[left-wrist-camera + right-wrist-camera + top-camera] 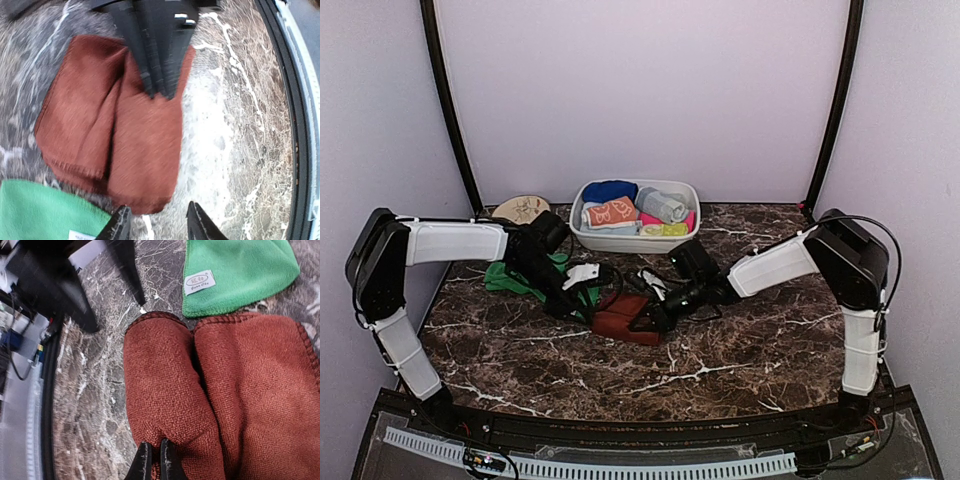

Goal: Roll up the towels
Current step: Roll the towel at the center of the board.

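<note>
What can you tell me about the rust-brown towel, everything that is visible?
The rust-brown towel is plain terry cloth with a stitched hem. It lies on the marble table, folded into two lobes side by side. The right gripper is shut on one edge. The green towel lies at its opposite end, where the open left gripper hovers.

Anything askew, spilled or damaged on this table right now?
Nothing is spilled or damaged. The brown towel is folded into two uneven flaps, with the right end effector pinching its edge. The green towel lies crumpled, partly under the left arm.
</note>
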`<act>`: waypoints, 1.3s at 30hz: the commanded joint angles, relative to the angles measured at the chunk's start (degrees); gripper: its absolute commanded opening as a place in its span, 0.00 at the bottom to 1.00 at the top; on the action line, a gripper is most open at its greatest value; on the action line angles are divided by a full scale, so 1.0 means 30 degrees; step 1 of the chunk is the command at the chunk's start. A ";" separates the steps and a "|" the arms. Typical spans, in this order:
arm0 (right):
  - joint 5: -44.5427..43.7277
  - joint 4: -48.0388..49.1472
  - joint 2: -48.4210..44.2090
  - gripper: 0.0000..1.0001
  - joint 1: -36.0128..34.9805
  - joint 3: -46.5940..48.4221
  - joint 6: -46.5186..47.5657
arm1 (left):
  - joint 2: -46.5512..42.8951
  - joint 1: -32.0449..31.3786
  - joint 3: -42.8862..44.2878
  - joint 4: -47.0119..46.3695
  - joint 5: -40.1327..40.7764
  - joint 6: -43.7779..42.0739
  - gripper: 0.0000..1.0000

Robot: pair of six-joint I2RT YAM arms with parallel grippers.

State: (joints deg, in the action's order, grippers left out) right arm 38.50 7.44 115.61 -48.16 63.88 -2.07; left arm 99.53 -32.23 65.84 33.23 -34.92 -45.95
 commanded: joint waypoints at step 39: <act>-0.0445 -0.2556 -0.2650 0.32 0.3396 -0.1501 -0.4221 | 0.6302 -0.2337 0.4442 0.1740 0.0693 -0.0106 0.25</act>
State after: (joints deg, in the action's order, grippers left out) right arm 44.58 0.36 113.27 -38.70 63.94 -18.13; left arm 114.06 -40.45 77.89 28.12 -28.03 -47.33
